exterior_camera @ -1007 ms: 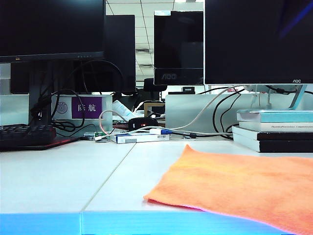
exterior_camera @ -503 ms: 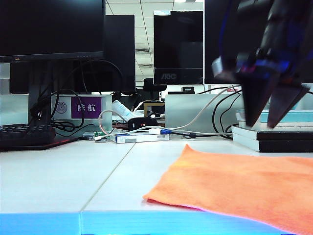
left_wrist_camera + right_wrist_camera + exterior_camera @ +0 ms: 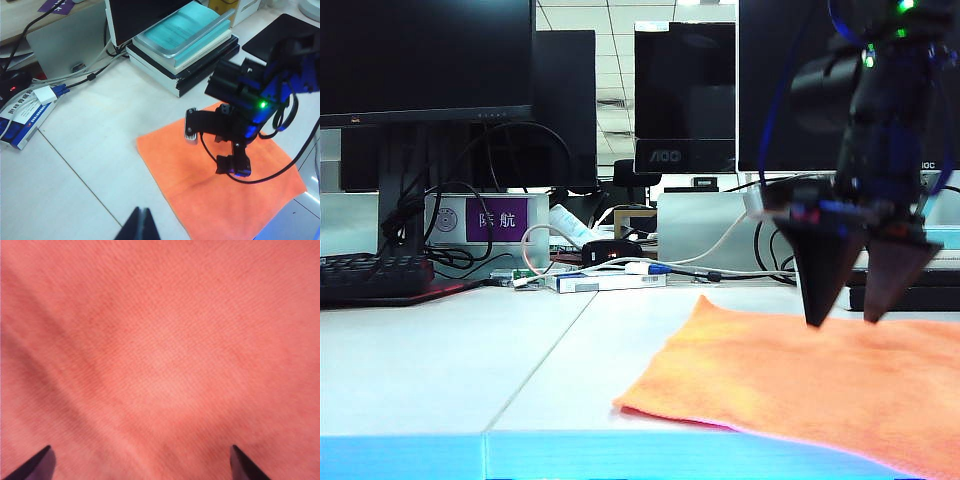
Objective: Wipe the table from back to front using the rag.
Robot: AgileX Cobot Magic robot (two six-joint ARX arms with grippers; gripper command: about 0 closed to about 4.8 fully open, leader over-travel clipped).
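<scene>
Right gripper [image 3: 845, 322] hung point-down over the back part of the rag [image 3: 800, 385], fingers spread wide, tips just at the cloth; couldn't tell from the side whether they actually touched. Its own camera saw nothing but orange weave, one dark fingertip [image 3: 35, 465] in each lower corner, well apart, nothing between them.

Left gripper [image 3: 140, 226] sat away from the rag above bare table [image 3: 430, 370], fingers pressed together, holding nothing.

Rag lay flat on the right side of the table, front edge reaching the blue lip, one corner pointing back toward the clutter.

Around it: stack of books [image 3: 185, 47] just behind the rag, with a monitor foot on top. That stack was the closest obstruction behind the right arm. Left of it a grey box [image 3: 705, 230] and loose cables [image 3: 720, 272] trailing across the back of the desk, a blue-and-white carton [image 3: 605, 282], a black mouse [image 3: 612, 250]. Keyboard [image 3: 370, 278] far left under the big monitor [image 3: 425, 60]. A thin seam [image 3: 545, 350] ran front to back, left of the rag.
</scene>
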